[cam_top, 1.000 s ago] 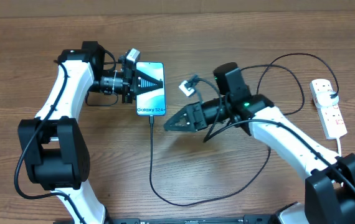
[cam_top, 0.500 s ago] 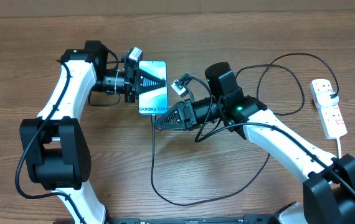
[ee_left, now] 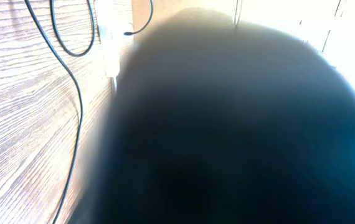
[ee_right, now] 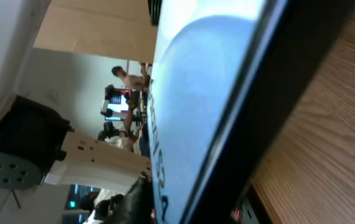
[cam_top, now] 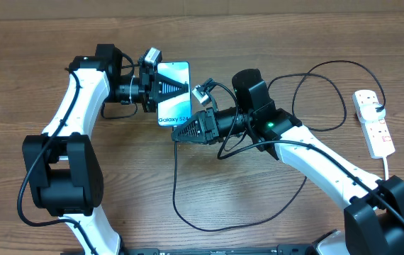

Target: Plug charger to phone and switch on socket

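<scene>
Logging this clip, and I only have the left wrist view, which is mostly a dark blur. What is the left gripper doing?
Observer: The left gripper is shut on the phone, screen up.
Operator: And the right one?
Observer: The right gripper has its closed tip at the phone's short edge, near the Galaxy S24 text.
Operator: Is the charger in?
Observer: Cannot tell. The charger starts at that tip and loops away.

Left claw [cam_top: 184, 87] clamped, right claw [cam_top: 176, 137] pointing leftward
</scene>
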`<move>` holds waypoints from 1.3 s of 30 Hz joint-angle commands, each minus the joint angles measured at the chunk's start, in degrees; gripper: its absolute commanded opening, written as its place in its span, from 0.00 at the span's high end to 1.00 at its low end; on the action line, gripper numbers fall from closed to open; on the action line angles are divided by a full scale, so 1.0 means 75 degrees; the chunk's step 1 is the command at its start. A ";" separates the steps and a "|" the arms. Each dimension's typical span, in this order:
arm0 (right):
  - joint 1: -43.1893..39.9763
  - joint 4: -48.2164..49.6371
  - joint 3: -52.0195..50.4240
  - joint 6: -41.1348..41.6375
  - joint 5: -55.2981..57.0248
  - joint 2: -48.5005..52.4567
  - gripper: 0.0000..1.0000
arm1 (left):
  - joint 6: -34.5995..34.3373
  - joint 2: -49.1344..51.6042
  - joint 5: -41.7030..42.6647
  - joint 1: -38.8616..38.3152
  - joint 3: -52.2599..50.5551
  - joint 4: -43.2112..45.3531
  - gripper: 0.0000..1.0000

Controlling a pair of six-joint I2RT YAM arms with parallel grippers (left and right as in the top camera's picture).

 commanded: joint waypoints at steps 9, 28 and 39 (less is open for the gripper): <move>0.0041 0.0032 0.0140 0.0318 0.0600 -0.0105 0.96 | 0.0105 -0.0318 0.0469 -0.0099 0.0076 0.0061 0.96; 0.0035 0.1142 0.0140 0.1294 0.1501 -0.0096 0.96 | 0.0300 -0.0318 0.0332 -0.0166 0.0076 -0.0032 0.96; 0.0032 0.1174 0.0140 0.1303 0.1725 -0.0085 0.96 | 0.0300 -0.0318 0.0332 -0.0268 0.0076 -0.0052 0.96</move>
